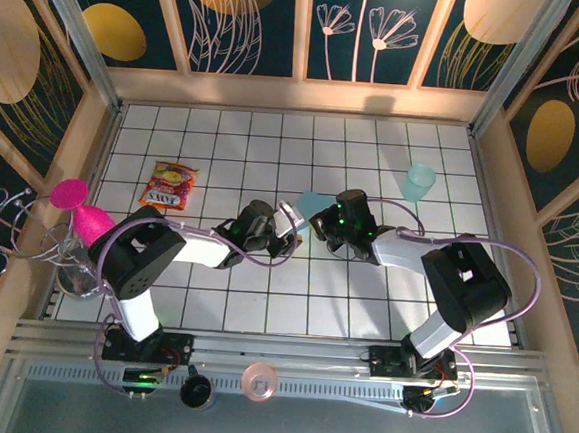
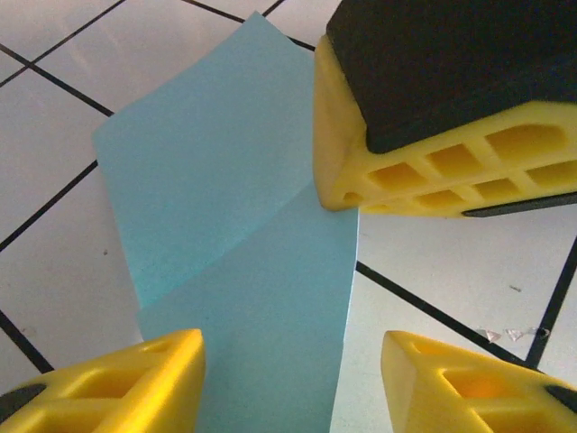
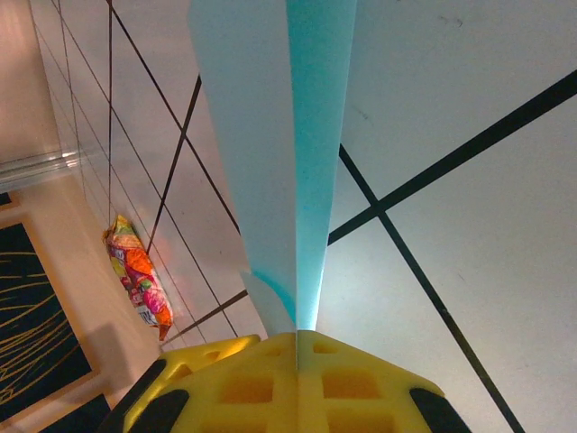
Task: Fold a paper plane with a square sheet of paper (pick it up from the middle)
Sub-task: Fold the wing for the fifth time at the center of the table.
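Observation:
The square sheet of paper (image 1: 314, 203) is light blue and folded over on itself, standing up off the tiled table (image 1: 365, 283) between the two arms. My right gripper (image 3: 297, 336) is shut on one end of it, and the two layers of the paper (image 3: 288, 162) run up out of its closed fingertips. In the left wrist view the paper (image 2: 234, 225) shows a diagonal fold line, and the right gripper's yellow fingers (image 2: 406, 171) pinch its edge. My left gripper (image 2: 290, 347) is open, its fingers either side of the paper's near end without touching it.
A translucent pale-teal cup (image 1: 419, 182) stands at the back right. A colourful snack packet (image 1: 172, 185) lies at the back left, also in the right wrist view (image 3: 140, 271). A pink object (image 1: 79, 210) and a wire stand sit at the left wall.

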Robot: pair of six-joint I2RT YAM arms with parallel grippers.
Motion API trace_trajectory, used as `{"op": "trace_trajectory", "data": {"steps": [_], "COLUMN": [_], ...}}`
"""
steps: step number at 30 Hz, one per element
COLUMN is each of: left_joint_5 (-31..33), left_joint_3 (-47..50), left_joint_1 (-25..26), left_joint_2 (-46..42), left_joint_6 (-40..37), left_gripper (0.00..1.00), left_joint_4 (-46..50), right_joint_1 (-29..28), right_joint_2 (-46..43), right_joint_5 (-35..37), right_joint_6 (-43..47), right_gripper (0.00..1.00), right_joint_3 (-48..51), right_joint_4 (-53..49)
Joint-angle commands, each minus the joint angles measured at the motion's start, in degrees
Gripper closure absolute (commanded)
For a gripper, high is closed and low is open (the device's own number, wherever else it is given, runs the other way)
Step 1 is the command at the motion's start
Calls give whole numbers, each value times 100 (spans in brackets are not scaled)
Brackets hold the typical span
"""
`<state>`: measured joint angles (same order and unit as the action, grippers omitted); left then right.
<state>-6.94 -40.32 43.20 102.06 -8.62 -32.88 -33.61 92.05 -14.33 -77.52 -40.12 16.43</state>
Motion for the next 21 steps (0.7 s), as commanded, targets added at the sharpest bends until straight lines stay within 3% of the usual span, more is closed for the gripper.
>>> {"op": "trace_trajectory", "data": {"steps": [1,15,19,21], "left_joint_5": [17,45,1,-38], "left_joint_3": [-170,-170,-152,-152], "left_joint_1": [24,26,28,31], "left_joint_2": [140,344,362,374], "left_joint_6": [-186,-158,-138,-107], "left_gripper": [49,73,78,79], "left_joint_4": [-361,-517,-517,-517], "right_joint_1": [47,65,90,117], "right_joint_2": [-138,-105,-144,-169], "right_joint_5": [-129,-264,-224,-203], "right_joint_6": [-115,-167,-160,-113], "right_gripper": [100,97,88,78], "right_joint_3": [-152,-163,-153,-163], "right_joint_4": [-39,-27,-59,-103]}}
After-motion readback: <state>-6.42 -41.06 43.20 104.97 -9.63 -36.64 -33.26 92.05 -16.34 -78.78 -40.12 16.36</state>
